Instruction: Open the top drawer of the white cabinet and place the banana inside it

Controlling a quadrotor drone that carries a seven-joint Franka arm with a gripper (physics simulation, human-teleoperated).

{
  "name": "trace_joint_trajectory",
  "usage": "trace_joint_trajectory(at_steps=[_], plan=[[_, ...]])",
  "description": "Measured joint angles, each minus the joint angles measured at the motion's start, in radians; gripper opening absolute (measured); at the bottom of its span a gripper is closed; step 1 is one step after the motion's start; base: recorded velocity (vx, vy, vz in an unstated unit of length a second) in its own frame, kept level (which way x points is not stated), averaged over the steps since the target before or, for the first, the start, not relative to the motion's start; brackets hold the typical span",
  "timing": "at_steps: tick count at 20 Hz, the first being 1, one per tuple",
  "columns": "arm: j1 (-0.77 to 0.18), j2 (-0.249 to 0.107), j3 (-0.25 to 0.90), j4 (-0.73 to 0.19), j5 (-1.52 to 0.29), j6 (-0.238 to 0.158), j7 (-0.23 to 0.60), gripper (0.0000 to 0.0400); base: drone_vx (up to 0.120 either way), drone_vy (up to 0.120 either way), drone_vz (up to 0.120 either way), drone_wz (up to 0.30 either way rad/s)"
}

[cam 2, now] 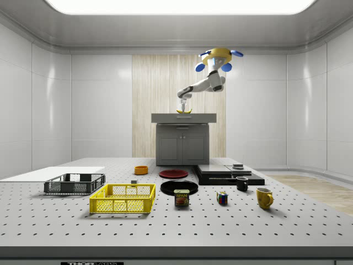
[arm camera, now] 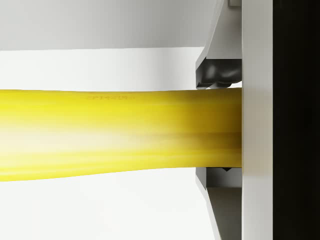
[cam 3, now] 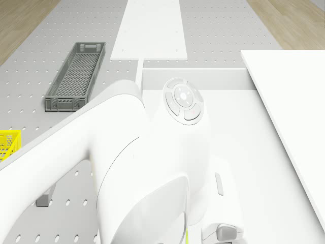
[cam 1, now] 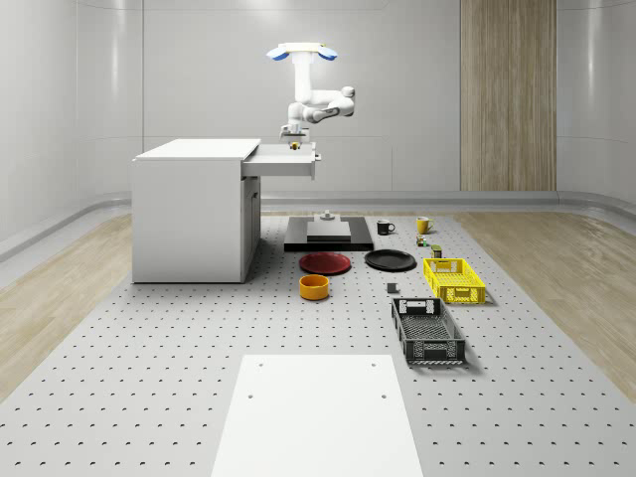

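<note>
The drone (cam 1: 303, 52) hovers beside and above the white cabinet (cam 1: 194, 214), toward the whole-scene view's right. The cabinet's top drawer (cam 1: 284, 165) stands pulled out. My arm reaches down over the drawer, and my gripper (cam 1: 294, 137) is shut on the yellow banana (cam 1: 295, 145) just above the drawer's inside. In the wrist view the banana (arm camera: 115, 132) lies crosswise between the dark finger pads (arm camera: 218, 73), with the drawer's pale floor behind it. In the side view the banana (cam 2: 183, 111) hangs level with the cabinet's top (cam 2: 183, 117). The drone view looks past my arm (cam 3: 152, 168) into the open drawer (cam 3: 249, 137).
On the floor in front of the cabinet lie a black platform (cam 1: 328, 237), a red plate (cam 1: 325, 262), a black plate (cam 1: 390, 260), an orange bowl (cam 1: 314, 287), a yellow crate (cam 1: 453, 279), a grey crate (cam 1: 427, 331), mugs and a white board (cam 1: 316, 412).
</note>
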Motion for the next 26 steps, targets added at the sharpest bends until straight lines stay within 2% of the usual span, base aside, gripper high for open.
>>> trace_joint_trajectory(at_steps=[5, 13, 24, 26], plan=[[0.001, 0.0, 0.002, 0.001, 0.002, 0.001, 0.0, 0.0193, 0.0, -0.104, 0.0, 0.0], [0.019, 0.011, 0.077, 0.03, 0.07, 0.035, -0.001, 0.0193, 0.0, 0.0, 0.0, 0.0], [0.047, 0.048, 0.186, 0.089, 0.175, 0.077, 0.001, 0.0193, 0.0, 0.0, 0.0, 0.0], [0.048, 0.054, 0.194, 0.094, 0.186, 0.077, -0.002, 0.0274, 0.0, 0.0, 0.0, 0.0]])
